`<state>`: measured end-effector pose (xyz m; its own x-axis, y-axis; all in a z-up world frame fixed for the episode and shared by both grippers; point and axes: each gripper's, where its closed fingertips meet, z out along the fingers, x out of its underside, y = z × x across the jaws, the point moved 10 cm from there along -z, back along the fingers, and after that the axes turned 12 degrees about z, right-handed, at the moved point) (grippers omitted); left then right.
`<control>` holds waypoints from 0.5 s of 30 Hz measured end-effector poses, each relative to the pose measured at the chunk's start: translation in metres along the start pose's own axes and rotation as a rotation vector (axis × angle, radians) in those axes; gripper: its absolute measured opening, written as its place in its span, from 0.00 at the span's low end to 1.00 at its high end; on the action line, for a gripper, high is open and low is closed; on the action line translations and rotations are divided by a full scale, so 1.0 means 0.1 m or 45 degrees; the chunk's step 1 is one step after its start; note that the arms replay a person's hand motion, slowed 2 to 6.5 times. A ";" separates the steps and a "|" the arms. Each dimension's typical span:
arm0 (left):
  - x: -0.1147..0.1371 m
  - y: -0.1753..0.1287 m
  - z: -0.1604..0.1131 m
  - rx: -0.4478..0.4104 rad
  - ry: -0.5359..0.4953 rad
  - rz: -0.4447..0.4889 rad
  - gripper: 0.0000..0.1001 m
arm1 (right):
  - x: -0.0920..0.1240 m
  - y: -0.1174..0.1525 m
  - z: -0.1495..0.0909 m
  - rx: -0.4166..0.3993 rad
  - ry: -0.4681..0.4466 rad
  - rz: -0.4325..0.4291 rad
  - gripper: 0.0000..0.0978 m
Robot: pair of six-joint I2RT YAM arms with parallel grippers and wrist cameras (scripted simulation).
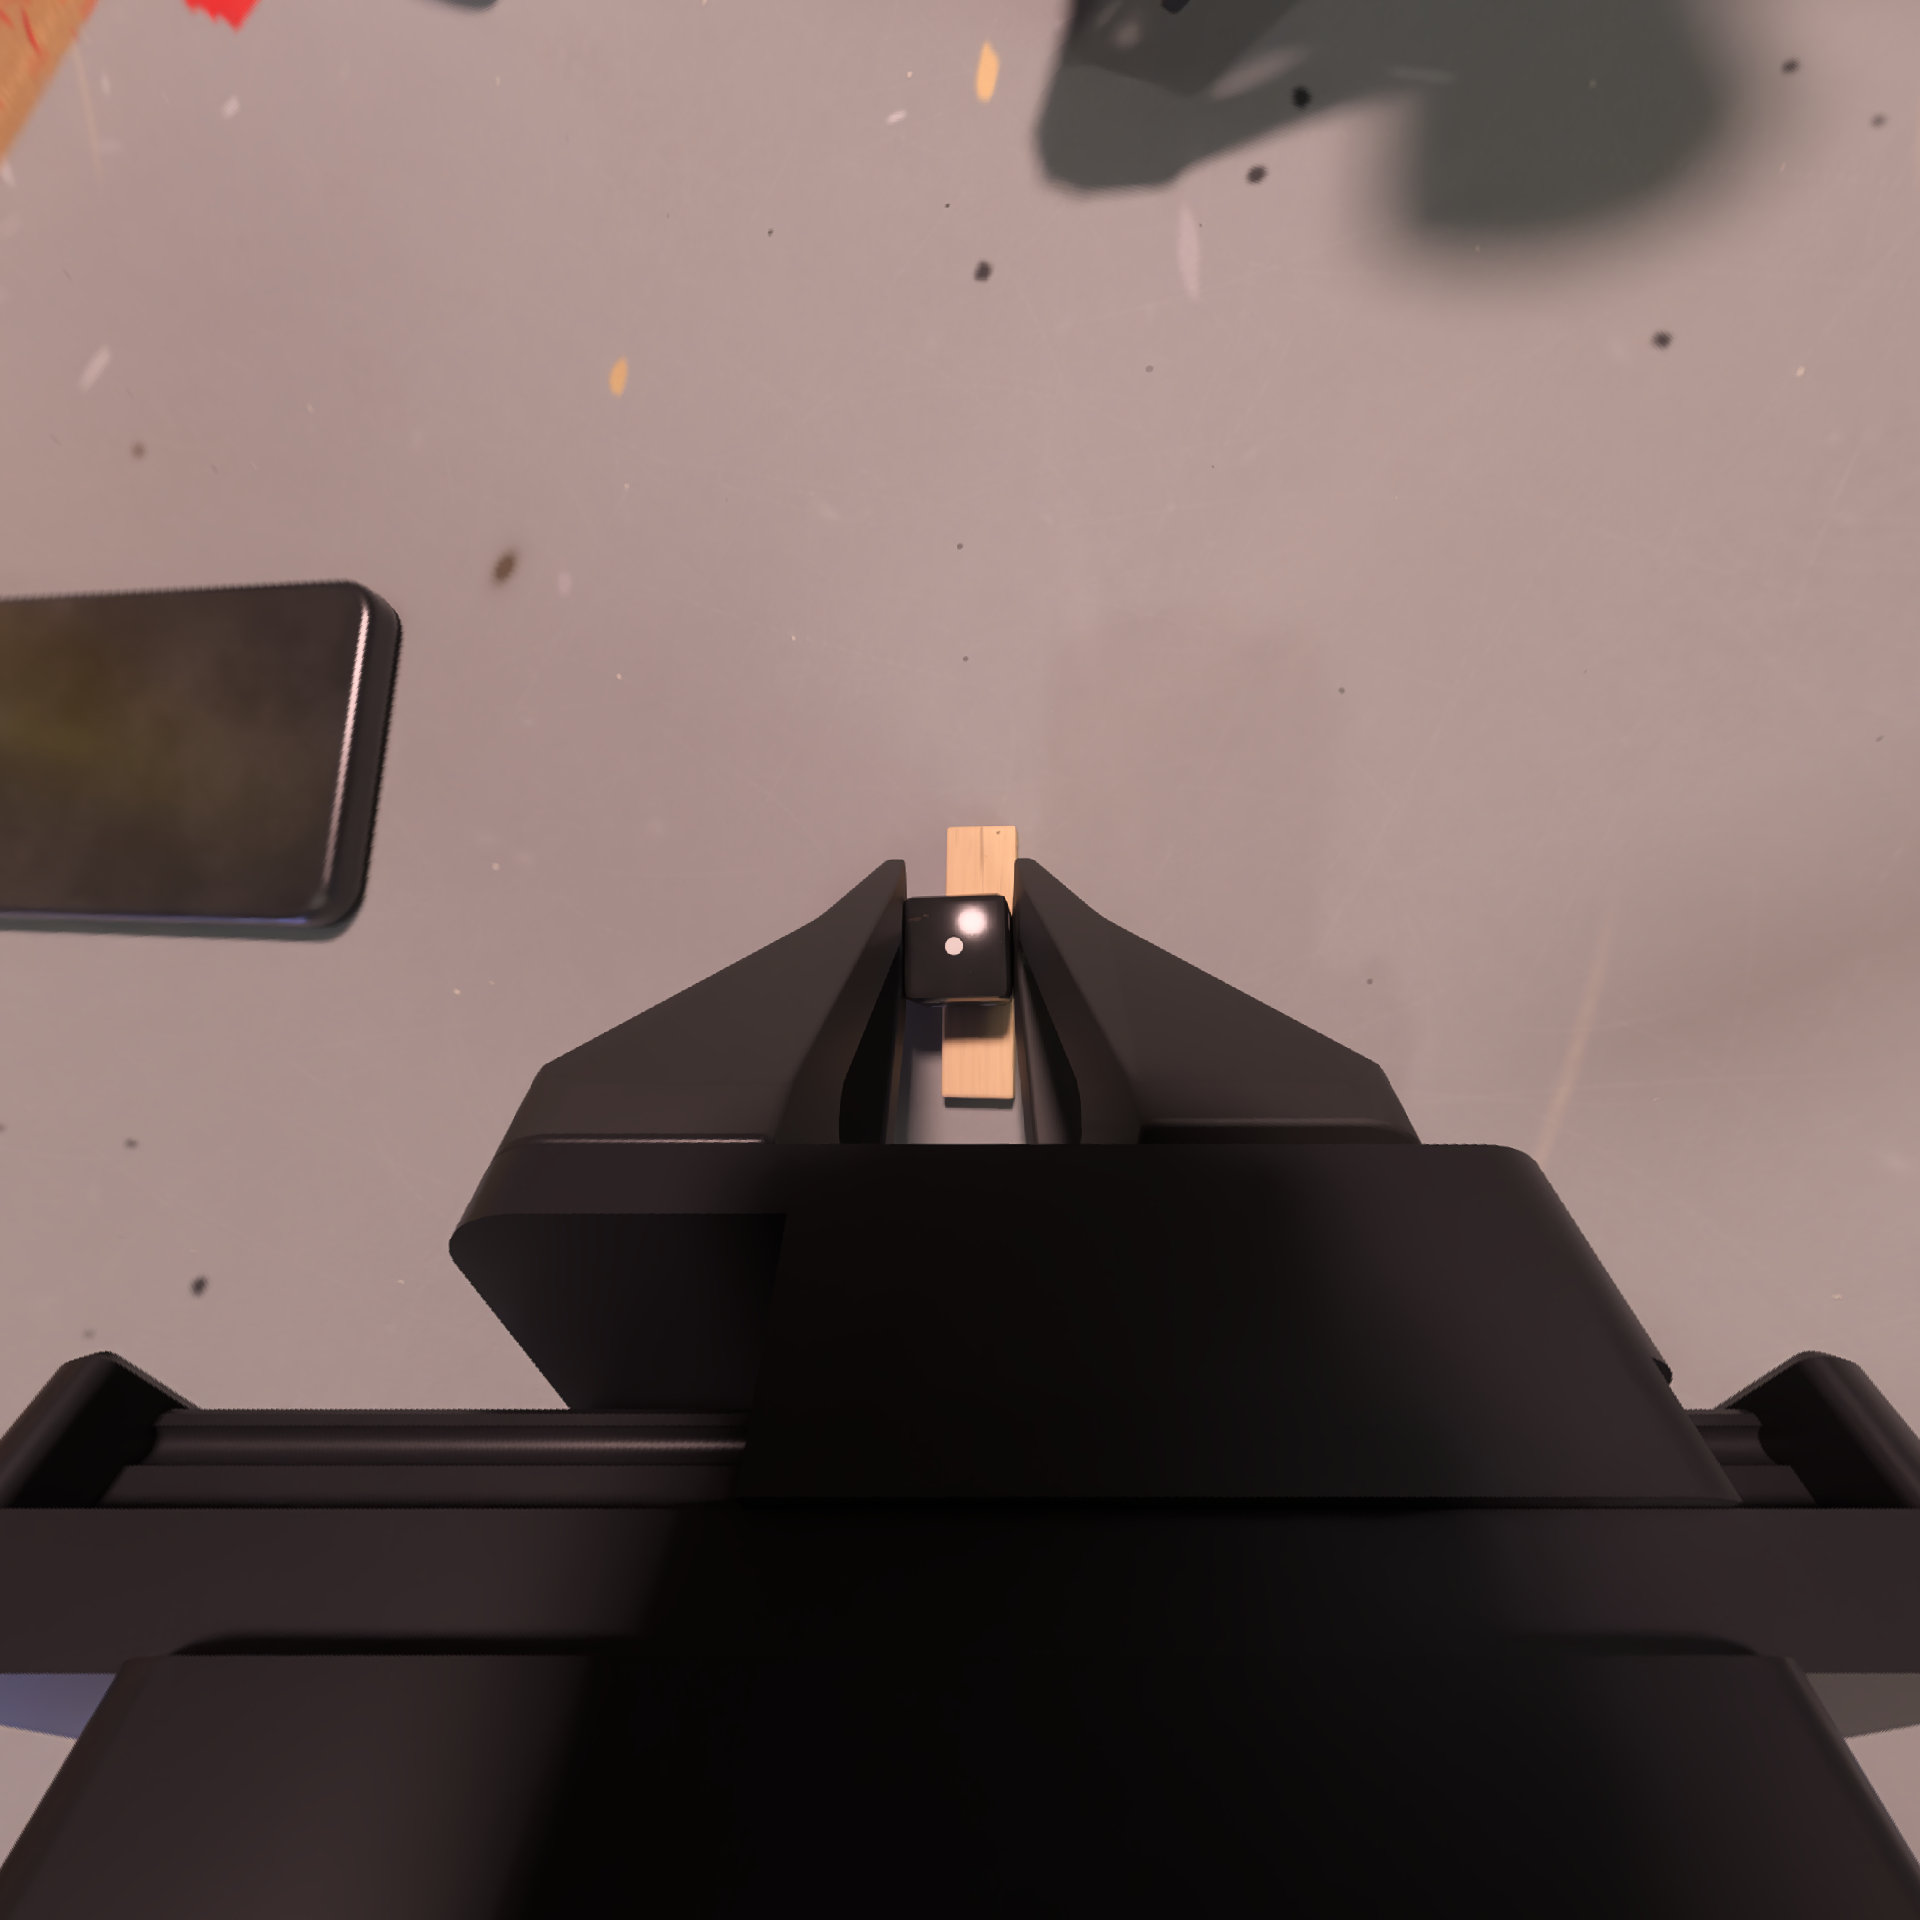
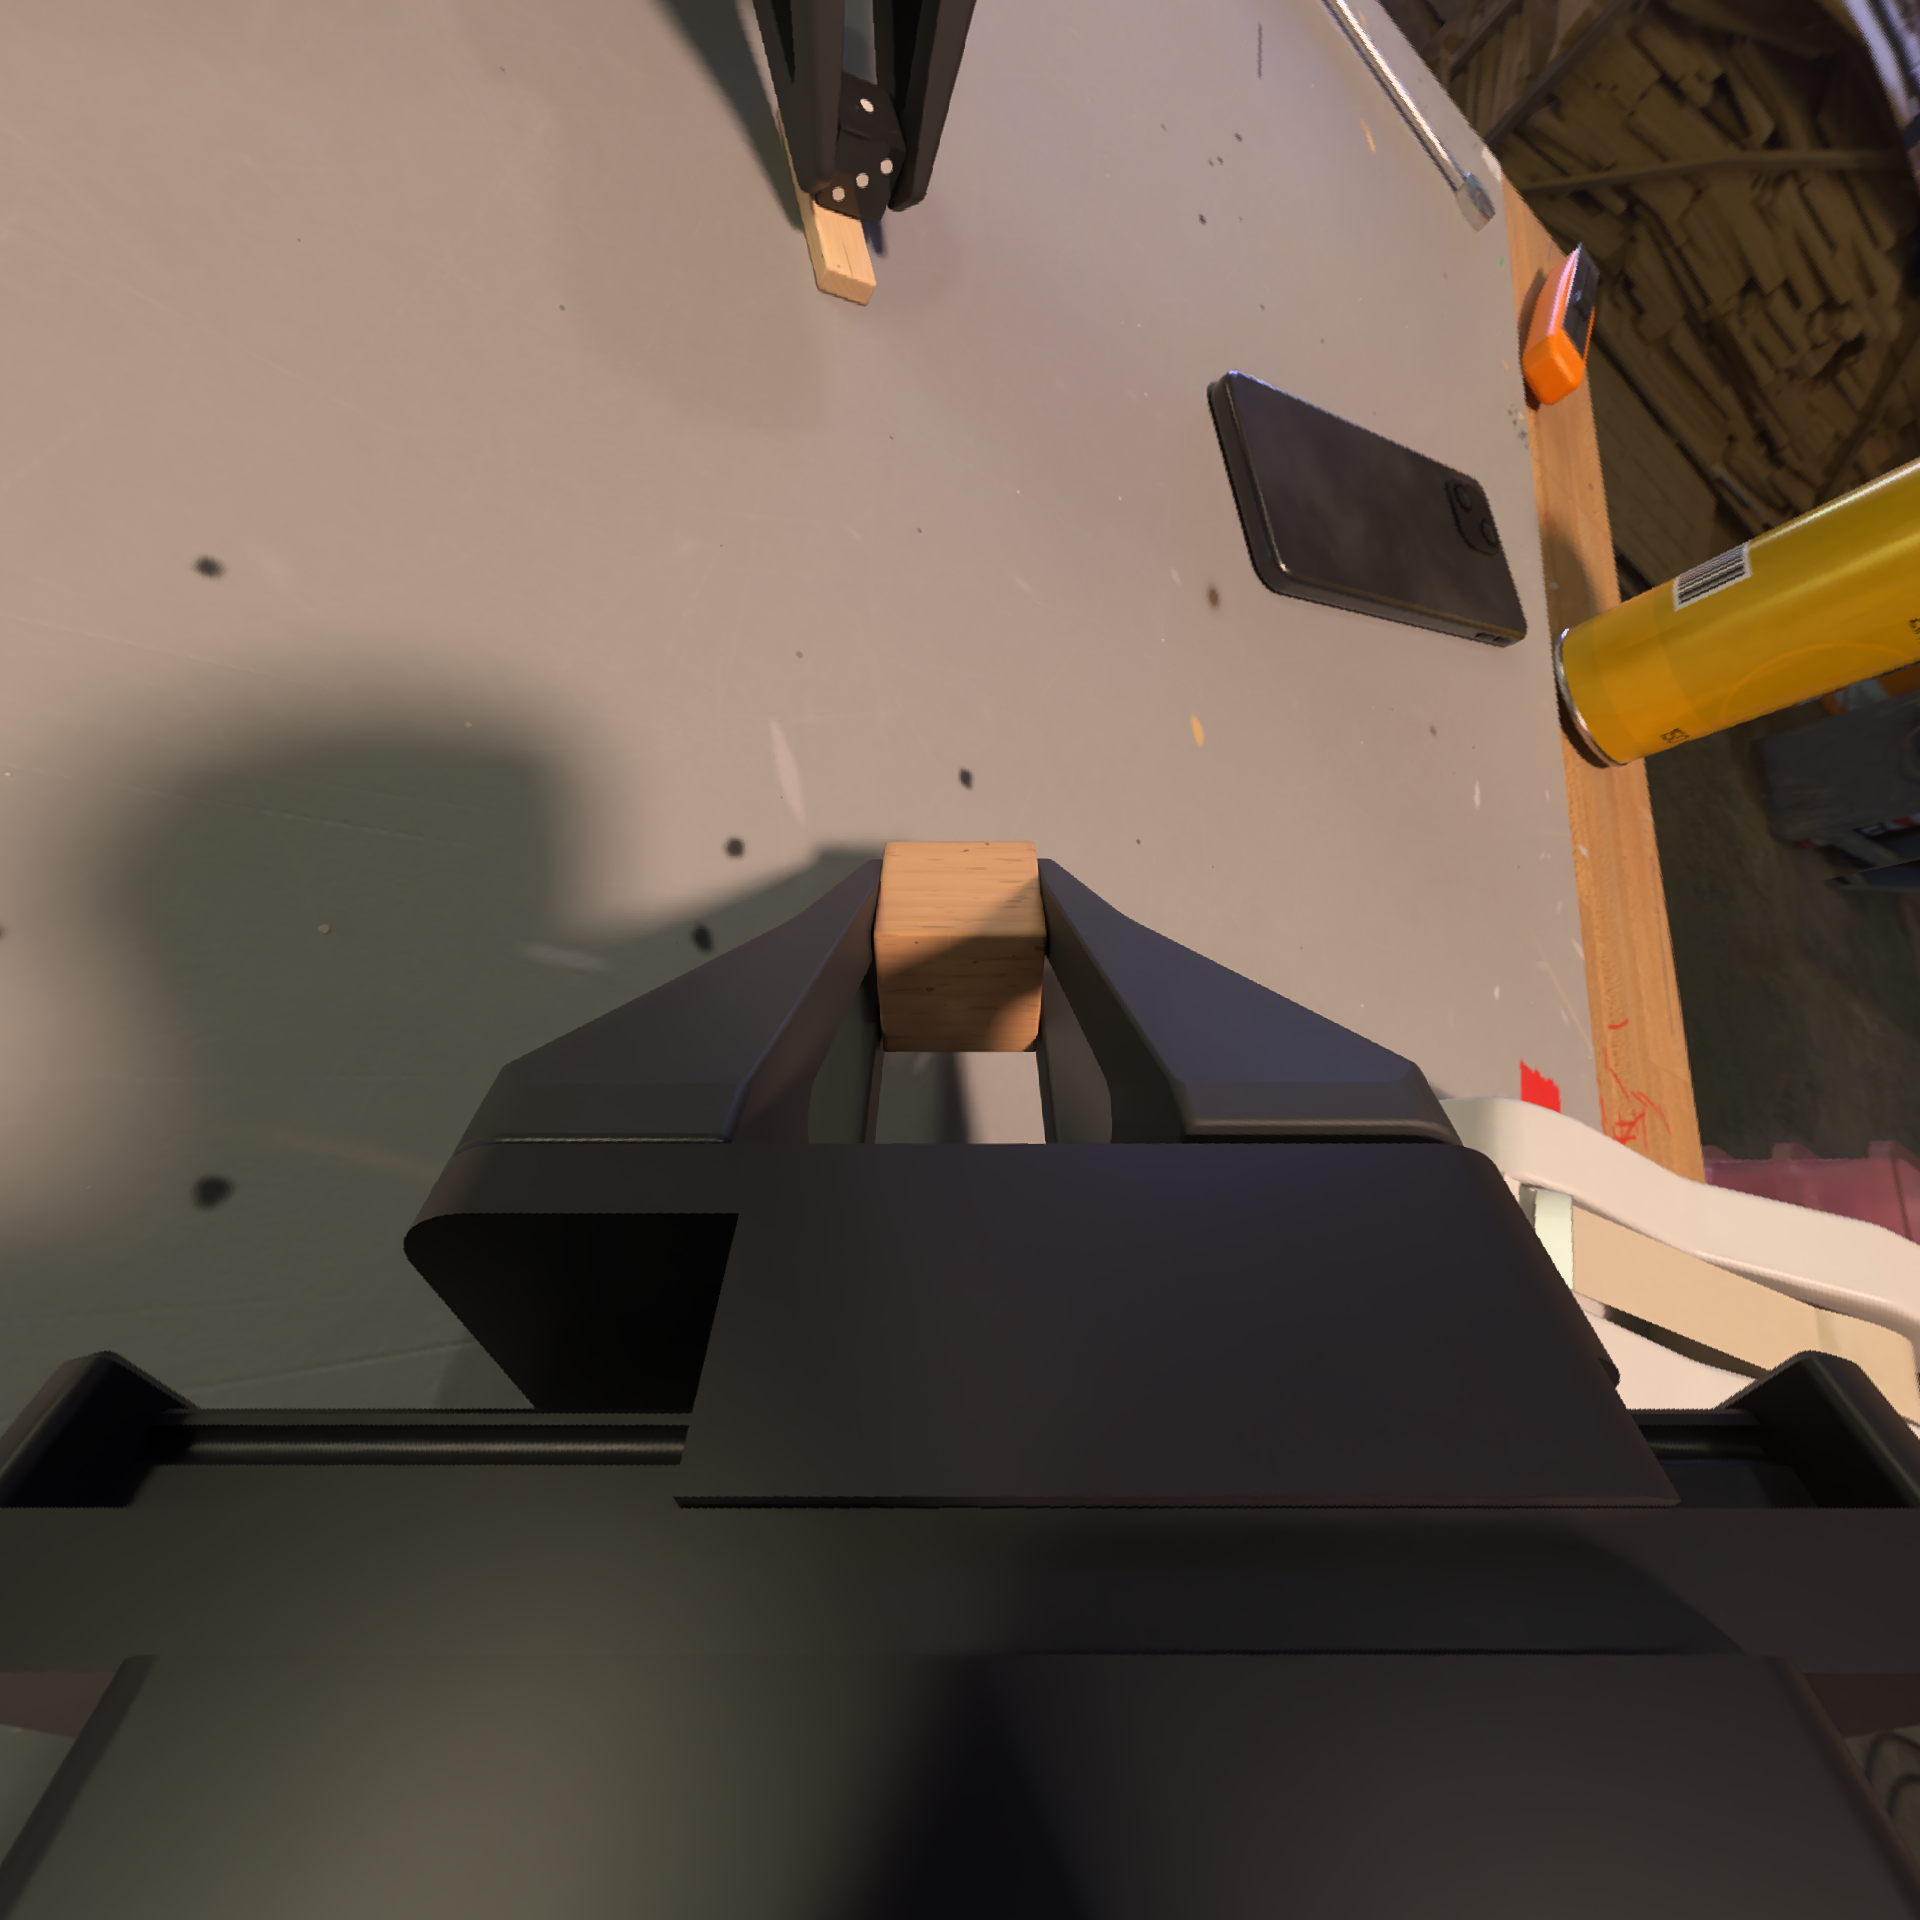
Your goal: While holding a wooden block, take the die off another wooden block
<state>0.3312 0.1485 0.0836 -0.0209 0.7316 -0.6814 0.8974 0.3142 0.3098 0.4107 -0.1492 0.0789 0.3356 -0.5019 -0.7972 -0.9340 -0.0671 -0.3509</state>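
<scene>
The left gripper (image 1: 958, 883) points down at the grey table (image 1: 1247, 623), its two black fingers pressed in on a small black die (image 1: 956, 948) with white dots. The die sits on top of a thin pale wooden block (image 1: 979, 1060) that lies flat on the table, running away from the camera, one end poking out beyond the fingertips and the other showing under the die. From the left wrist view I cannot tell whether the die is lifted clear of that block or resting on it. The right wrist view shows the same pairing farther off: the die (image 2: 862, 171) between the left gripper's fingers, with the end of the thin block (image 2: 844, 255) sticking out just below it. The right gripper (image 2: 958, 883) is clamped on a chunkier wooden block (image 2: 958, 951), a finger tight against each side, and holds it above the table. Near the thin block lies a black phone (image 2: 1366, 509), face down on the table. Farther toward the table's wooden edge strip (image 2: 1600, 831) there is a yellow can (image 2: 1745, 644) and a small orange object (image 2: 1558, 332). A metal rod (image 2: 1413, 114) lies near the far corner.
</scene>
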 end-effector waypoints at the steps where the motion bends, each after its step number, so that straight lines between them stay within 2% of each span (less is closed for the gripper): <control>1: 0.00 -0.01 0.00 -0.014 -0.002 0.038 0.17 | -0.01 0.01 0.01 0.009 -0.003 -0.008 0.23; 6: -0.03 -0.05 0.00 -0.098 -0.035 0.201 0.17 | -0.02 0.06 0.02 0.058 -0.021 -0.055 0.23; 15: -0.23 -0.09 0.04 -0.129 -0.164 0.272 0.17 | -0.02 0.10 0.02 0.106 -0.032 -0.088 0.23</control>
<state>0.3252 0.1261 0.0937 0.2263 0.7068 -0.6702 0.8264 0.2249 0.5162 0.4012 -0.1471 0.0757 0.4026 -0.4767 -0.7815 -0.8955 -0.0282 -0.4442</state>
